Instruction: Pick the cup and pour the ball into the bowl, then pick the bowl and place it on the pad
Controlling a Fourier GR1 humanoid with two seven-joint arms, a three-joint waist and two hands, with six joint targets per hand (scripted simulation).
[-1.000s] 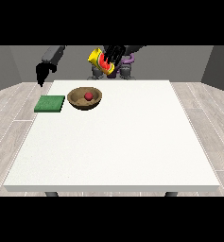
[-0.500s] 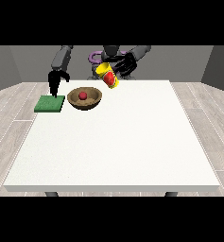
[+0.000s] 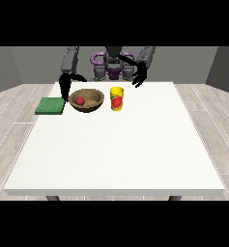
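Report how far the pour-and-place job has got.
Pour looks done: the red ball lies in the bowl and the yellow cup stands upright on the table. The hand at the view's left is beside the bowl. Left: bowl onto the green pad.

My white worktop fills most of the view, its dark legs showing below the near edge. Around it lies a pale grey plank floor. Behind me, plain grey walls.
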